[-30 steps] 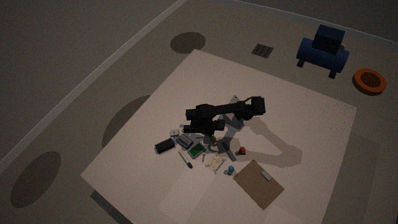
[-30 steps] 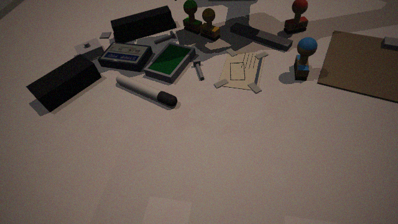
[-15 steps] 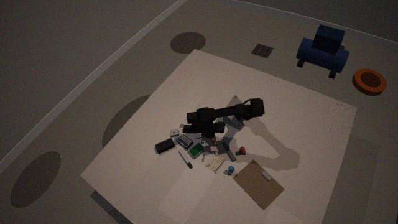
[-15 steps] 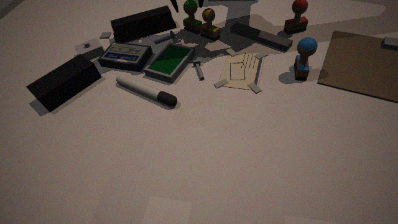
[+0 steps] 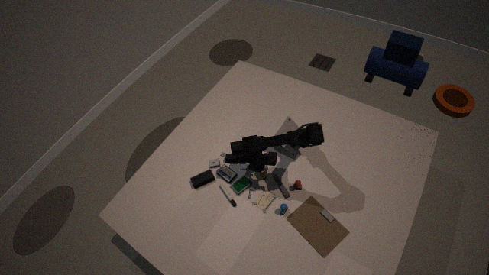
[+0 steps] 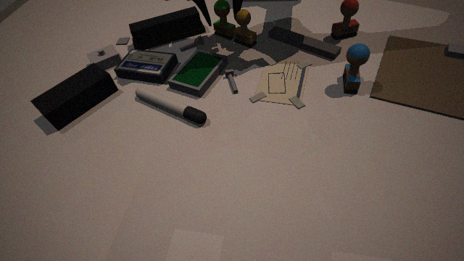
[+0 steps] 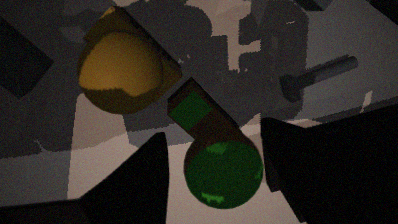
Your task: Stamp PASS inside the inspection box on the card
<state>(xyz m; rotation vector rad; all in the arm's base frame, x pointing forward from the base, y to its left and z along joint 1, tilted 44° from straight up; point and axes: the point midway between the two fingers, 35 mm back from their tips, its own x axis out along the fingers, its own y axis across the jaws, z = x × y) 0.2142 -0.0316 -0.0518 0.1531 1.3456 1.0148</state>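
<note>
Here, your wrist view shows the jaws parted around the green-knobbed stamp, holding nothing; the exterior view adds the card, with its box unprinted, on the counter.

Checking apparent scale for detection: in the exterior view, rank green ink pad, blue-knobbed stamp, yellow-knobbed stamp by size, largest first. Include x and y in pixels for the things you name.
1. Green ink pad (image 5: 241,185) (image 6: 199,72)
2. Blue-knobbed stamp (image 5: 283,208) (image 6: 357,55)
3. Yellow-knobbed stamp (image 5: 263,174) (image 6: 243,17) (image 7: 121,70)
</note>
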